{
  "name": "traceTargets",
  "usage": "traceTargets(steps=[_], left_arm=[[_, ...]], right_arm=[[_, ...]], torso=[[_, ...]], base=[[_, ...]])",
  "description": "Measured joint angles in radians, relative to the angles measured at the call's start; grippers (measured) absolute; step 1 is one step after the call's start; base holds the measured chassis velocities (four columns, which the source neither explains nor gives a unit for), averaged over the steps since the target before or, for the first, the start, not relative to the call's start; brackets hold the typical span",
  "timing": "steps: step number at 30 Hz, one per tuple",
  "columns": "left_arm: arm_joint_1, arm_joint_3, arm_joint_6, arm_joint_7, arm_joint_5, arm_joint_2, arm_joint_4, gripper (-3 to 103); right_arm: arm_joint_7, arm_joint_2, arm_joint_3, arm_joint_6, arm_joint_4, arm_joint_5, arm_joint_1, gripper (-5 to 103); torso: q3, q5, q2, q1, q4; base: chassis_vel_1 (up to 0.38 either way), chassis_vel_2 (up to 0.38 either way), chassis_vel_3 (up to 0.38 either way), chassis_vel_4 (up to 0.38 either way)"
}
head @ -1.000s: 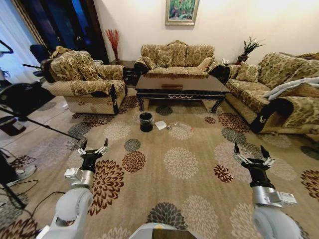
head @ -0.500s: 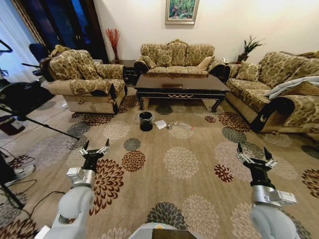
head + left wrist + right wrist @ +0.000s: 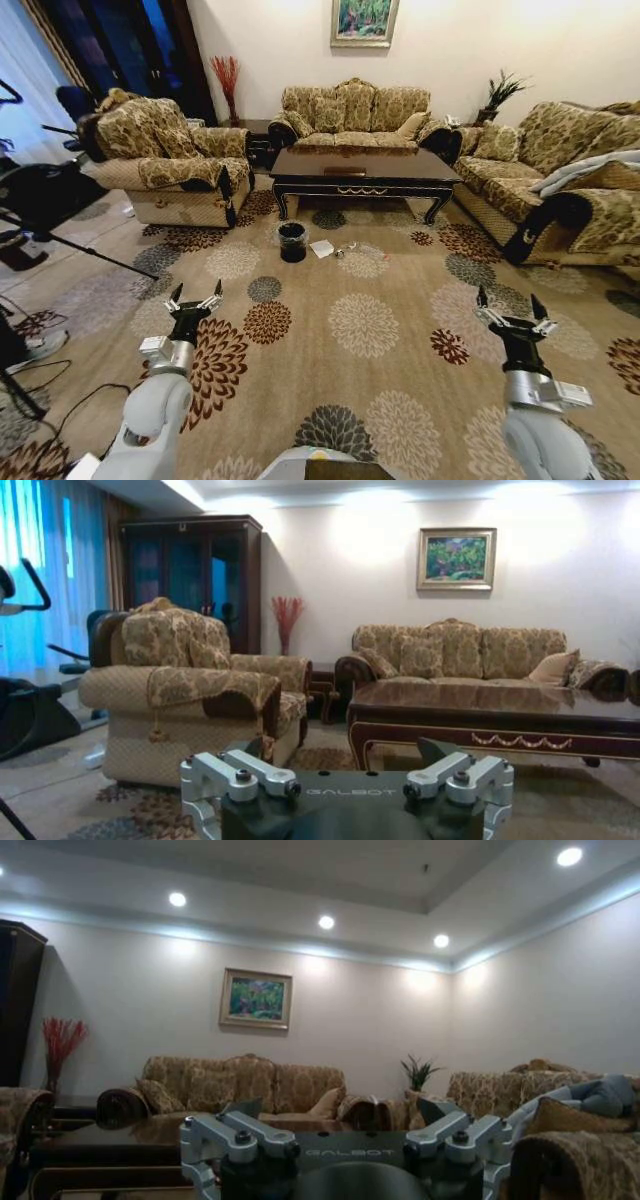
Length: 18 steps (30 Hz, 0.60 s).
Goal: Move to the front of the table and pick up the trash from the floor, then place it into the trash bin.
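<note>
1. Step in hand, by my read: the approach. The robot is well back from the table [image 3: 365, 170], with open carpet between it and the litter. Nothing picked up yet.
2. Left gripper [image 3: 193, 297] hangs at about 8 o'clock in the head view, jaws spread, nothing between them. The left wrist view agrees: fingertips [image 3: 252, 747] stand well apart.
3. Right gripper [image 3: 508, 306] sits at about 4 o'clock, also spread and empty. Both are raised over the floor [image 3: 330, 400], well apart from each other.
4. Trash lies on the carpet just in front of the table, roughly 12 o'clock from the robot: crumpled white paper [image 3: 322, 248] just beside the bin at its 3 o'clock, then a clear bottle [image 3: 368, 251] further toward 3 o'clock. There's a small dark bit [image 3: 340, 254] between the two; too small to identify.
5. Trash bin [image 3: 292, 242] stands upright near the table's front left leg, its liner visible at the rim. The inside looks dark; can't tell if anything is in it.
6. Next move calls for, I'd say: close the distance straight ahead and stop short of the litter so both arms can reach down to it, keeping the base clear of the bin and paper. The left arm looks better placed for the bin side.
</note>
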Motion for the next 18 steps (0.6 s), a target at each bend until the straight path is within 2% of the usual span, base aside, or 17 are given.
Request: traceTargets(steps=[18], left_arm=[[0.007, -0.001, -0.017, 0.011, 0.003, 0.004, -0.004, 100]], right_arm=[[0.009, 0.005, -0.008, -0.003, -0.008, -0.001, 0.008, 100]], torso=[[-0.050, 0.0000, -0.090, -0.040, -0.0001]], base=[[0.000, 0.000, 0.000, 0.000]])
